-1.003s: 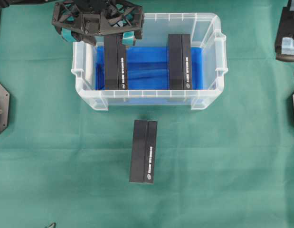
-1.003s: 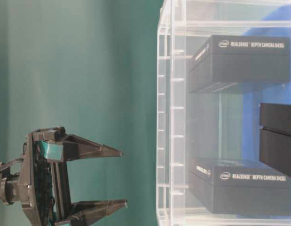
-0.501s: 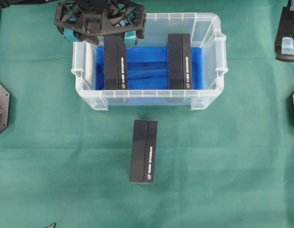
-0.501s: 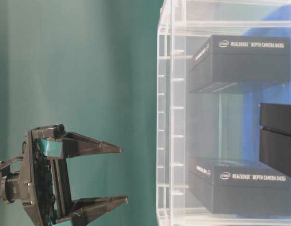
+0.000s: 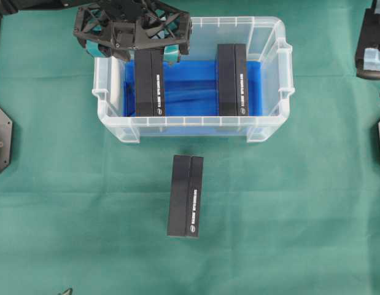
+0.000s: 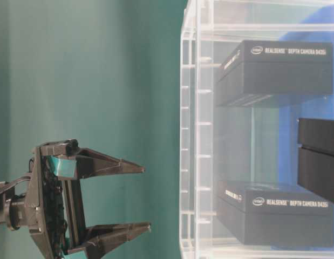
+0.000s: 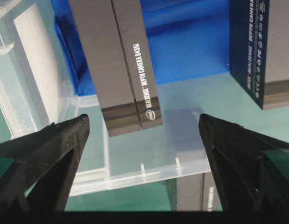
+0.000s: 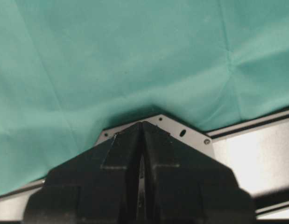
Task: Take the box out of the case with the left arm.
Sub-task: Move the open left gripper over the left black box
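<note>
Overhead view: left gripper (image 5: 135, 49) hangs over the case (image 5: 271, 92) at its far-left corner, jaws spread wide, empty, touching nothing. The near box (image 5: 149, 81) lies in the case just below. Best to centre the fingers astride it, then drop straight. Far right, the right gripper (image 8: 142, 154) sits closed.

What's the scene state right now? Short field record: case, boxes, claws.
case: clear bin with blue lining, on green cloth
boxes in case: two, left box and right box, lying apart
box outside: one, on the cloth in front of the case
left claw: wide open, above the far end of the left box, holding nothing
right claw: shut, empty, away from the case
</note>
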Action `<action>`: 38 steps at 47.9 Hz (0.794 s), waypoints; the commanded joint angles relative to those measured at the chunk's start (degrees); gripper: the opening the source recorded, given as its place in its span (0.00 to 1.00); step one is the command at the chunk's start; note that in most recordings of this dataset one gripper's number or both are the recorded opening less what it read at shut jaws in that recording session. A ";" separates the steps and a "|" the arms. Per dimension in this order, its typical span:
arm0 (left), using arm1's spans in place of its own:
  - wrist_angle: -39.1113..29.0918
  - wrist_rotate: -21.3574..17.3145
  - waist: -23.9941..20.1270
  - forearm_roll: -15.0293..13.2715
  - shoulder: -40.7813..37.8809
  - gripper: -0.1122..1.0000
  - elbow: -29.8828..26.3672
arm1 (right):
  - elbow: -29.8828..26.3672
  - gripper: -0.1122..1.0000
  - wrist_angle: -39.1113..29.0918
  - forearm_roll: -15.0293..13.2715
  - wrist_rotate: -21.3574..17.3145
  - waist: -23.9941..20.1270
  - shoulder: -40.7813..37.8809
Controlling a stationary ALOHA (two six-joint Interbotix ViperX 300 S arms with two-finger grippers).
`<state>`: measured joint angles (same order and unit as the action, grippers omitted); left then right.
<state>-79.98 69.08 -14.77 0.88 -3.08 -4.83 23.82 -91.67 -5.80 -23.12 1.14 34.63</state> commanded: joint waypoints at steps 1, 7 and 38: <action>0.18 0.00 0.18 -0.09 0.79 0.99 -0.44 | -0.44 0.11 0.18 -0.09 0.09 0.00 0.26; 0.35 0.00 0.18 -0.09 0.79 0.99 0.26 | -0.26 0.11 0.26 -0.09 0.09 0.00 0.26; 8.26 0.62 0.00 0.26 0.70 0.99 9.05 | 0.35 0.11 0.26 -0.09 0.09 0.00 0.26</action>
<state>-72.95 69.52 -14.77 0.88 -3.16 3.96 24.70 -91.67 -5.80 -23.12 1.14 34.63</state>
